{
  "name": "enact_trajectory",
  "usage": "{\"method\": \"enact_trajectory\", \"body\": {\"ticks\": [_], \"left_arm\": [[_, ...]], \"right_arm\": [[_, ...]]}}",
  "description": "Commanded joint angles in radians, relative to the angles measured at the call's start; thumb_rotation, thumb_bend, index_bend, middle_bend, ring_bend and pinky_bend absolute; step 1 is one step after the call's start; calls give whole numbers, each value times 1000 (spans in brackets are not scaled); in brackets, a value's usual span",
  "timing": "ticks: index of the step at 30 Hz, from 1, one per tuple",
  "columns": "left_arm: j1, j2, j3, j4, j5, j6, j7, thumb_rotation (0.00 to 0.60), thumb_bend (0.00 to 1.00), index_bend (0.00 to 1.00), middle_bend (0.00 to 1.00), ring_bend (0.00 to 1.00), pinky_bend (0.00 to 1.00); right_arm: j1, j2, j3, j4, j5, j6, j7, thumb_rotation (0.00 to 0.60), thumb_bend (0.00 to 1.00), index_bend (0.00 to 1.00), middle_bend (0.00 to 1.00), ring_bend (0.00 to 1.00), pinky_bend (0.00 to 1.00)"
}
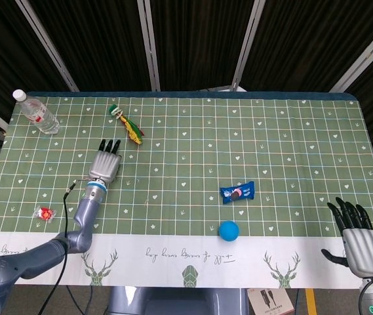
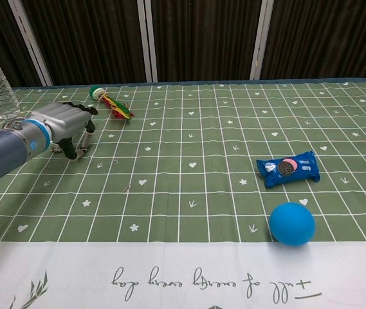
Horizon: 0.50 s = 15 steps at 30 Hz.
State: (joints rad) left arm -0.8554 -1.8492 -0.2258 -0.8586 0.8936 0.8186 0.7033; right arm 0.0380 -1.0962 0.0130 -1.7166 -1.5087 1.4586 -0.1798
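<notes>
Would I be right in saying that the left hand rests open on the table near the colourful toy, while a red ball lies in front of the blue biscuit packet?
Not quite: the ball is blue, not red, as the chest view shows. The left hand does rest open on the table near the colourful toy, and the ball lies in front of the blue biscuit packet.

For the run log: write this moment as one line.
left robot hand: open, fingers toward toy carrot | right robot hand: open, at table edge | blue ball near cookie packet
</notes>
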Motion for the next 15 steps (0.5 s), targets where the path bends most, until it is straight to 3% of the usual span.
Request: {"method": "enact_trajectory", "body": {"ticks": [1,15], "left_arm": [[-1,-1,-1,0,-1,0,-2,600,345,511,0,0,0],[-2,-1,1,3,-11,-1,1,600,347,457,0,0,0]], "right_arm": [[0,0,0,-1,1,-1,2,600,25,94,0,0,26],[1,2,-1,-4,0,-3,4,600,26,94,0,0,26]]}}
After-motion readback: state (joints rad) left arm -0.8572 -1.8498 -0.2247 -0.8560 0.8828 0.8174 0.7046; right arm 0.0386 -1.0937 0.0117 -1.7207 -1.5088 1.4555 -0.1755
